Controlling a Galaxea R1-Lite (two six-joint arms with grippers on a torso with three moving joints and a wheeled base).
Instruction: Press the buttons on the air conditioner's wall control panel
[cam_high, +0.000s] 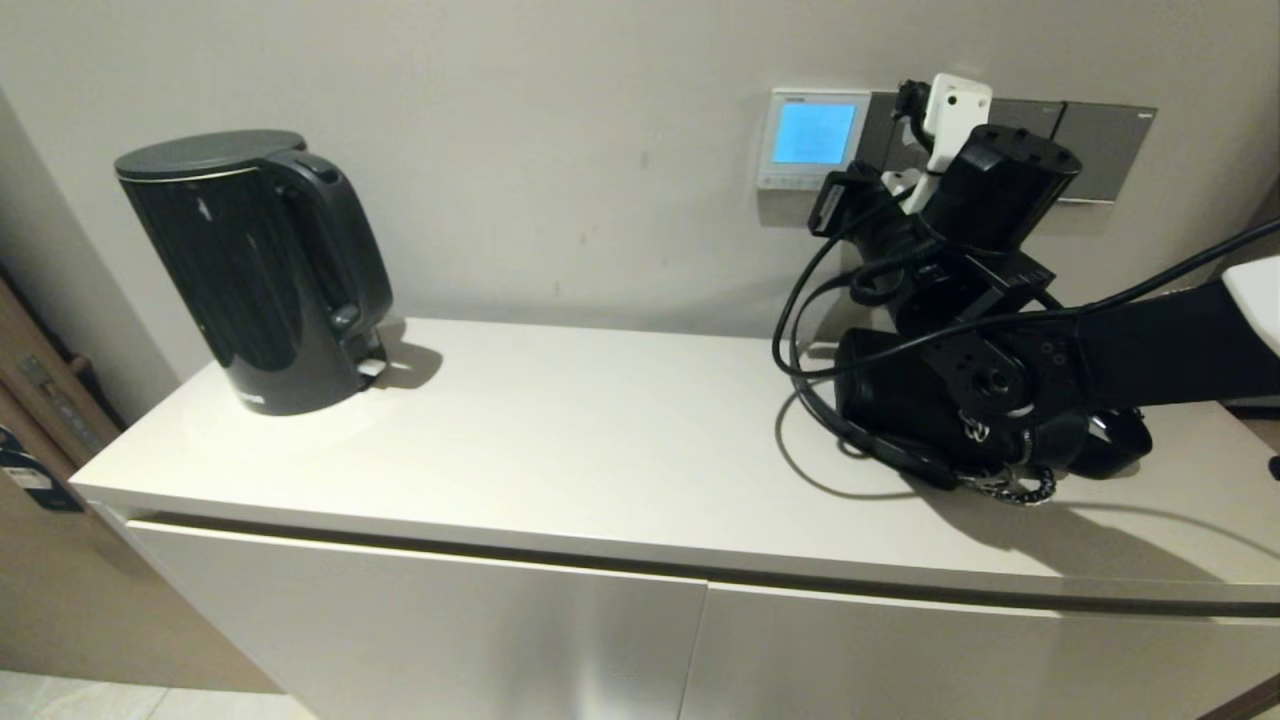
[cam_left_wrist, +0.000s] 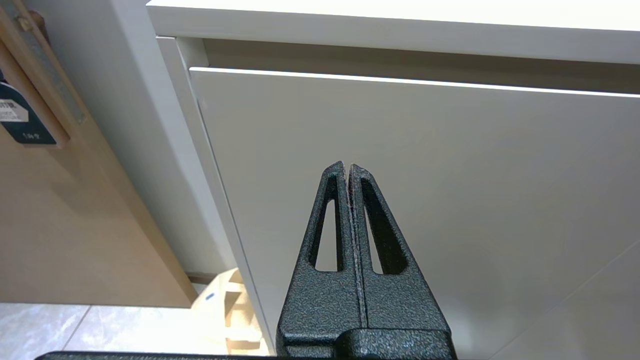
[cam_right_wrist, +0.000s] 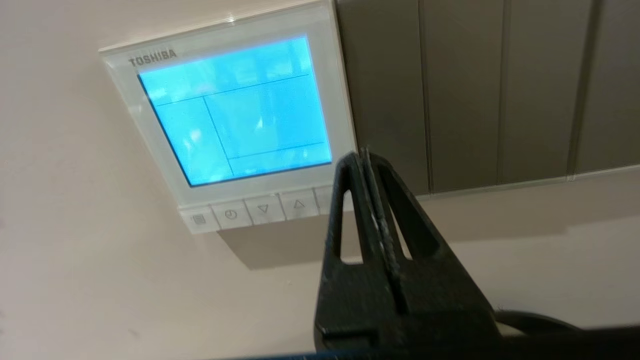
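Right gripper (cam_right_wrist: 362, 157) pinched closed, empty, tip at the panel (cam_right_wrist: 227, 115) corner — better nudged squarely onto the buttons (cam_right_wrist: 262, 210); left gripper (cam_left_wrist: 347, 170) closed, parked low.

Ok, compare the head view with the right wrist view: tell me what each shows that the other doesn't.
Only the head view shows the black kettle on the white cabinet top, and the right arm raised toward the wall.

Only the right wrist view shows the buttons clearly, with their clock and arrow marks, the Toshiba name, and the right gripper shut, its tip over the row's end.

Both show the air conditioner's wall control panel, screen glowing blue, beside the grey switch plates.
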